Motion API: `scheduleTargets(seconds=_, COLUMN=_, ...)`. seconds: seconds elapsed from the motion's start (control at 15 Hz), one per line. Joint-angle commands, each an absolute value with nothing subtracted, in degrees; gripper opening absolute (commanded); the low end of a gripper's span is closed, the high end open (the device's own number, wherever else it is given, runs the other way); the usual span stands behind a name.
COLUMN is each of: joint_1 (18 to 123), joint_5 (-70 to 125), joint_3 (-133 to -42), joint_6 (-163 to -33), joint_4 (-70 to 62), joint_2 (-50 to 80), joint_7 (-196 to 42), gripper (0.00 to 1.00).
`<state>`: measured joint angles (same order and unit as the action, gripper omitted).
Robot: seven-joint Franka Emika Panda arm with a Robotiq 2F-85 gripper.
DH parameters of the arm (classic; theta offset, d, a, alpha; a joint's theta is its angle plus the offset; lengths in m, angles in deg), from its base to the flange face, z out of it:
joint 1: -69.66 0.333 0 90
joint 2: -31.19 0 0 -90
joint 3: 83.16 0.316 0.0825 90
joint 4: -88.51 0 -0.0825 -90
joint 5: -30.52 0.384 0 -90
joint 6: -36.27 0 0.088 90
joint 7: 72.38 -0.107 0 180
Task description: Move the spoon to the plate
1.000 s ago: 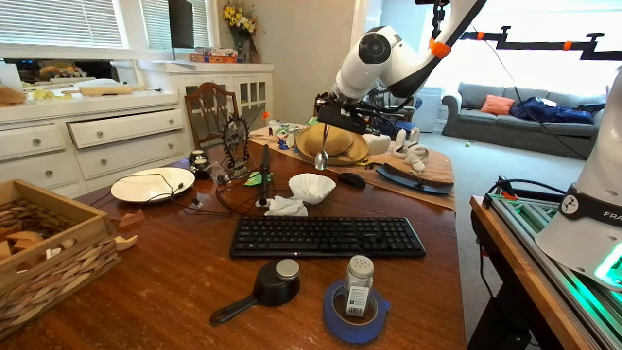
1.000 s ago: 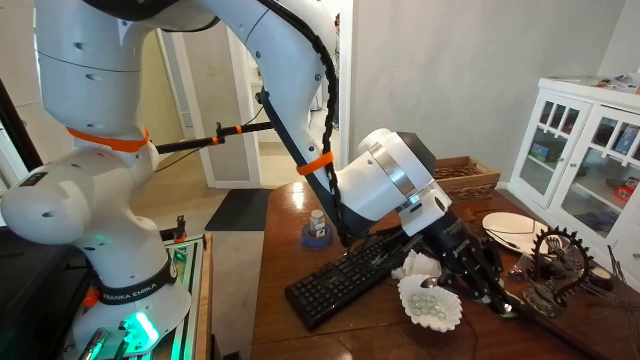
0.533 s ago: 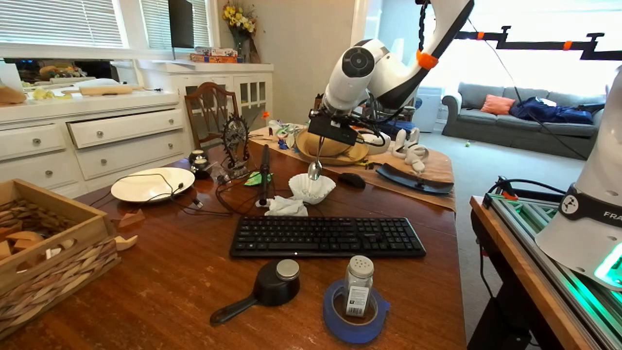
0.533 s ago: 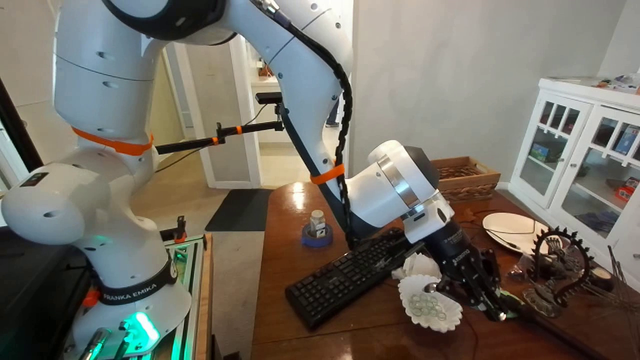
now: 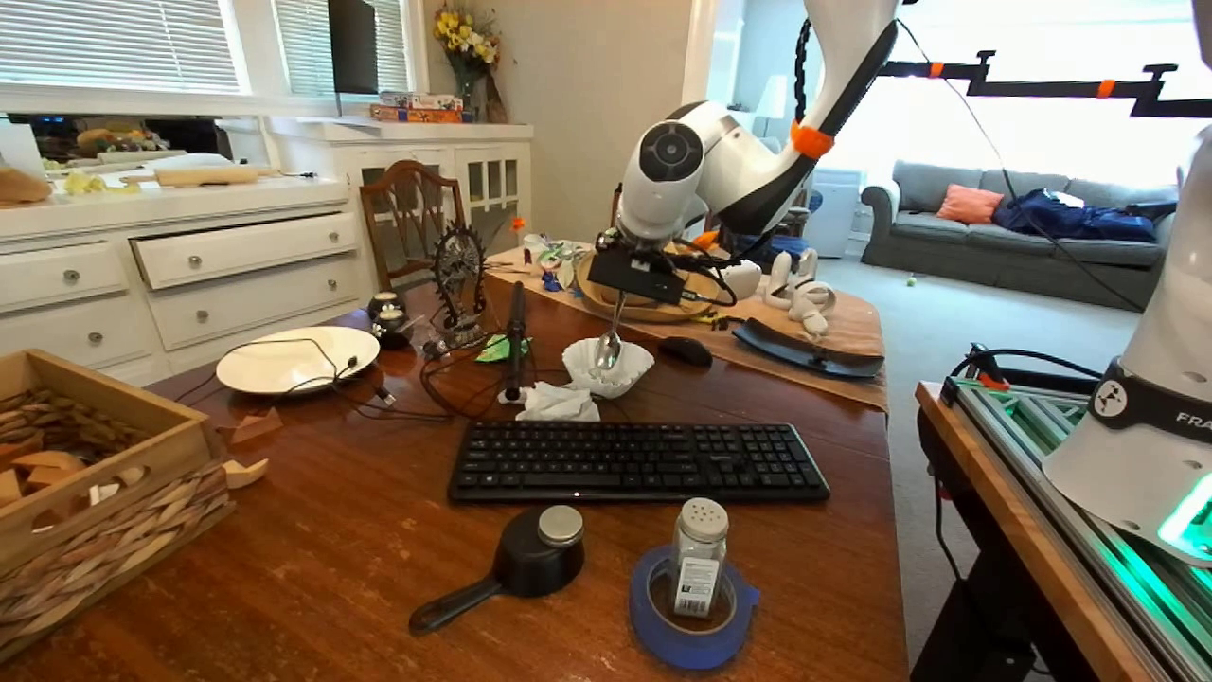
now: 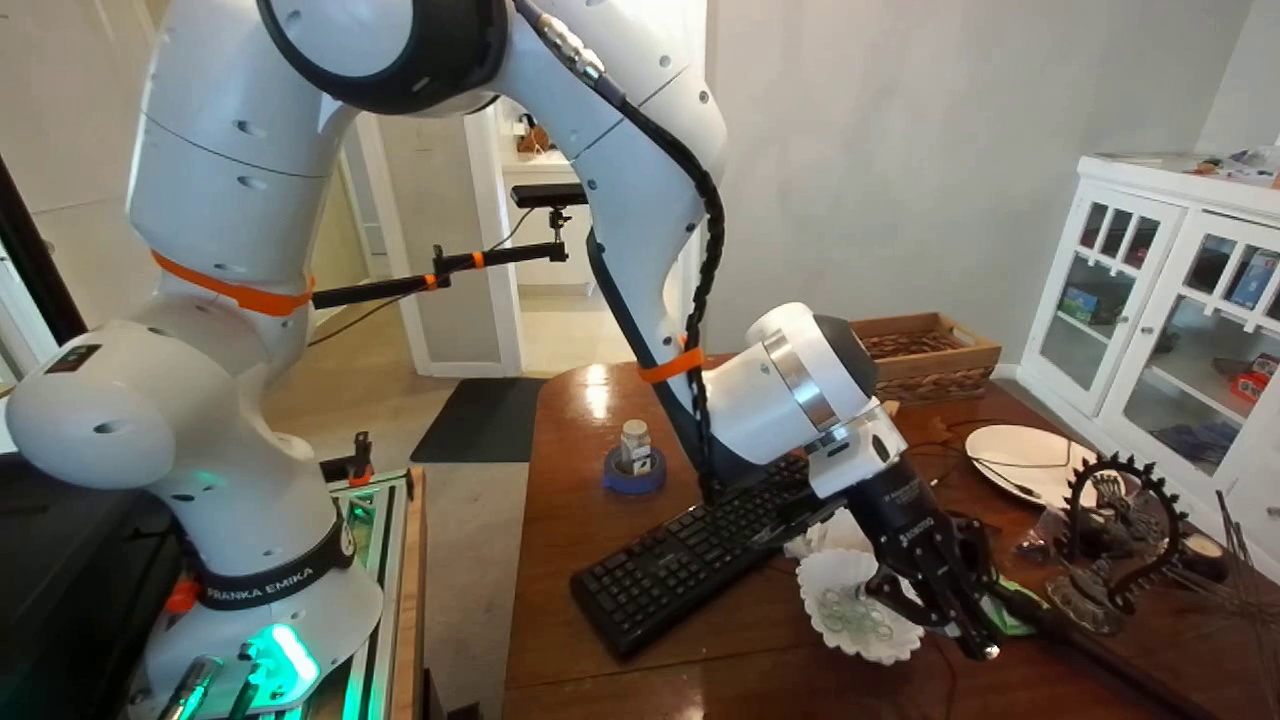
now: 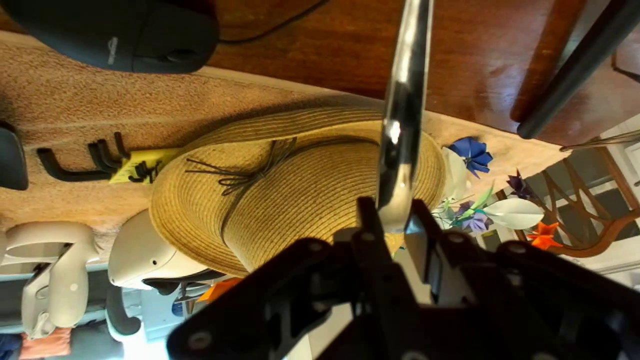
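In the wrist view. Tool (image 7: pixel 396 215): pinches the handle end of the spoon (image 7: pixel 404 100) from both sides. Step in hand, by judgement: transport, with pickup done and placing to come.

In an exterior view. Spoon: hangs head down at the mouth of the fluted bowl (image 5: pixel 627 381); whether dipped inside or just short of it, cannot tell. Plate (image 5: pixel 277 366): lies on the tabletop (image 5: pixel 350 549), well apart, left of the fluted bowl; bears a stretch of cable (image 5: pixel 352 362). Next move, probably: lower into the fluted bowl and release there. Wicker basket (image 5: pixel 123 516): stands left of and in front of the fluted bowl; contains wooden pieces (image 5: pixel 47 462). Tape roll (image 5: pixel 682 652): lies in front of the fluted bowl, well apart; encircles a shaker jar (image 5: pixel 697 578).

In an exterior view. Fluted bowl: contains clear, glassy beads (image 6: pixel 848 612); partly hidden behind the tool. Spoon: not made out here.
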<state>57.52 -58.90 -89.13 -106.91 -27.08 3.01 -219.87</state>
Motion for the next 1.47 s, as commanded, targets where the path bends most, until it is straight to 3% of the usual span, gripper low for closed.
scheduleTargets(seconds=0.0, joint_1=58.55, joint_5=-56.8, joint_3=-89.01, joint_6=-104.47, joint_4=-25.1, joint_2=0.5, joint_7=-220.6, gripper=0.05)
scheduleTargets(seconds=1.4, joint_1=58.97, joint_5=-53.17, joint_3=-88.52, joint_6=-105.29, joint_4=-23.92, joint_2=-1.65, joint_7=-218.08, gripper=0.05)
